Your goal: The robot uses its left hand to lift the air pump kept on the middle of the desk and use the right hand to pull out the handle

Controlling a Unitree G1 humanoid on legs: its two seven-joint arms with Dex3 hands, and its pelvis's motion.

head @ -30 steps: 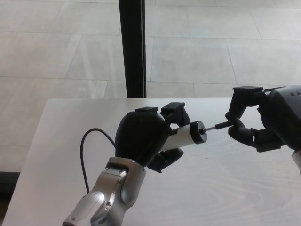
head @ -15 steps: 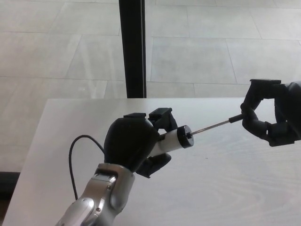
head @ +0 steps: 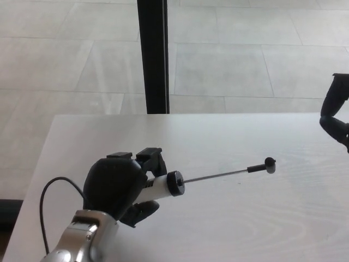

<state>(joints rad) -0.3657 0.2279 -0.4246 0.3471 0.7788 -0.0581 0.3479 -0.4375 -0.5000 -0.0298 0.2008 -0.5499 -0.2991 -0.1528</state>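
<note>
White air pump (head: 161, 186) clamped in left hand (head: 117, 185) above table (head: 262, 218), handle (head: 263, 166) drawn far out; right hand (head: 337, 117) apart from handle, finger state unclear.

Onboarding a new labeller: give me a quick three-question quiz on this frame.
1. True or false: the right robot hand is holding the handle.
2. What does the left robot hand grip?
A. the thin rod
B. the air pump body
C. the black cable
3. Fill in: the rod is pulled ____ of the pump.

Key:
1. False; the handle is free, the hand sits apart at the picture's right edge.
2. B
3. out
</note>
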